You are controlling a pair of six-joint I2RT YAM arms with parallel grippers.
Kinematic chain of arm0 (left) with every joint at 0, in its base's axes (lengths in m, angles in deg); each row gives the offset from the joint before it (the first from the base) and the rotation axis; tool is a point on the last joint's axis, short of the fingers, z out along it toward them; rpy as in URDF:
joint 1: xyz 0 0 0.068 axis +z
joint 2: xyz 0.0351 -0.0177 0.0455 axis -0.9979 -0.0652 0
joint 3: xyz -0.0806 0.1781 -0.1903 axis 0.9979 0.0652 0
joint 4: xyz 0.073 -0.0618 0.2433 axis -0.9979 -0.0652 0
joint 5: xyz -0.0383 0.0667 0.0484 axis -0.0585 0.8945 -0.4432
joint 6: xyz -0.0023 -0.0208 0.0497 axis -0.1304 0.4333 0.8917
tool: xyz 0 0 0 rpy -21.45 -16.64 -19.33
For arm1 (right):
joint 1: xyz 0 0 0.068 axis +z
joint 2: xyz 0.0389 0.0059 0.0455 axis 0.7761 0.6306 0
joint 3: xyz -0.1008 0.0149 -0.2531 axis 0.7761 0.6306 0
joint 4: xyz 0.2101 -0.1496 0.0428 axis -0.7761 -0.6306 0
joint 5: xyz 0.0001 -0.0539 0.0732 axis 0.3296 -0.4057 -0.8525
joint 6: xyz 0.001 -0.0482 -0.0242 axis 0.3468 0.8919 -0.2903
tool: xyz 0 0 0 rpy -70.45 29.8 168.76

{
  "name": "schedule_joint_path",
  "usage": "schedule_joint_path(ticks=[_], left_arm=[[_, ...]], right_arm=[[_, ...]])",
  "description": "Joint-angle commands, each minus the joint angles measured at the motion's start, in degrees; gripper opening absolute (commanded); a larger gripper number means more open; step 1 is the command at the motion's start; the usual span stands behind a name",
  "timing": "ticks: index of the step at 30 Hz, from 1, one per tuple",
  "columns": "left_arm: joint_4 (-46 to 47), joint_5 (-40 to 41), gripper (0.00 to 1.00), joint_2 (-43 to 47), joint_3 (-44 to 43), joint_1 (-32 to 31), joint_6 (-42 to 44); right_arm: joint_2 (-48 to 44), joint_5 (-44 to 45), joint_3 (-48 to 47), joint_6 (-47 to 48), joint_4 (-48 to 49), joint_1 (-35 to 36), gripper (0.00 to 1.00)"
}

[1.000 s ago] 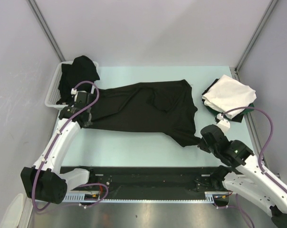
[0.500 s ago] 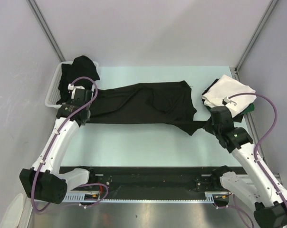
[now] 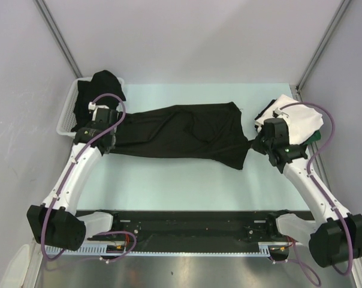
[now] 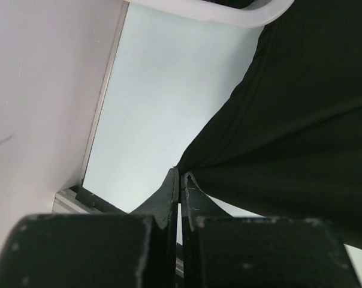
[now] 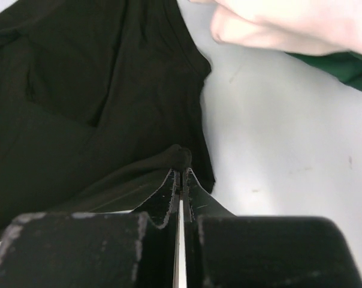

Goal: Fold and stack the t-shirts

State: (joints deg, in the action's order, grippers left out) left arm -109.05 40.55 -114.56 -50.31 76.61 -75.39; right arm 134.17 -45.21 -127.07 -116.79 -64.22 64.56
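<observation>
A black t-shirt (image 3: 181,135) lies stretched across the middle of the table, lifted at both ends. My left gripper (image 3: 109,146) is shut on its left edge; in the left wrist view the gripper (image 4: 181,176) pinches a fold of the black cloth (image 4: 301,120). My right gripper (image 3: 253,143) is shut on the shirt's right corner, and the right wrist view shows that gripper (image 5: 182,163) holding a bunched bit of the shirt (image 5: 79,90). A folded white t-shirt (image 3: 295,117) lies on a dark green one (image 3: 314,137) at the back right.
A white slotted basket (image 3: 66,117) stands at the back left with another black shirt (image 3: 102,89) heaped in it; its rim (image 4: 217,12) is just beyond my left gripper. The white shirt (image 5: 301,24) and green shirt (image 5: 349,66) lie close beyond my right gripper.
My right gripper has carried the shirt's right corner away from the near edge, toward the white shirt. My left gripper shifted slightly back. The black shirt is pulled straighter.
</observation>
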Motion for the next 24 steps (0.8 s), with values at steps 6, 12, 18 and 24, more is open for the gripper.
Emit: schedule_joint_path(ticks=[6,12,18,24], left_arm=[[4.67,3.36,0.0,-4.49,-3.03,0.68,1.92],[6.78,3.79,0.0,-9.42,-5.93,1.3,3.15],[7.92,4.5,0.0,-16.63,-10.5,1.56,3.67],[8.28,4.41,0.0,-23.82,-15.25,1.65,4.55]], right_arm=[[7.75,-2.17,-6.99,2.77,10.86,-1.78,0.0],[13.46,-4.45,-10.42,4.79,13.41,-4.42,0.0],[18.83,-6.47,-13.41,6.37,15.08,-6.79,0.0],[24.09,-8.32,-16.75,7.34,16.67,-7.41,0.0]])
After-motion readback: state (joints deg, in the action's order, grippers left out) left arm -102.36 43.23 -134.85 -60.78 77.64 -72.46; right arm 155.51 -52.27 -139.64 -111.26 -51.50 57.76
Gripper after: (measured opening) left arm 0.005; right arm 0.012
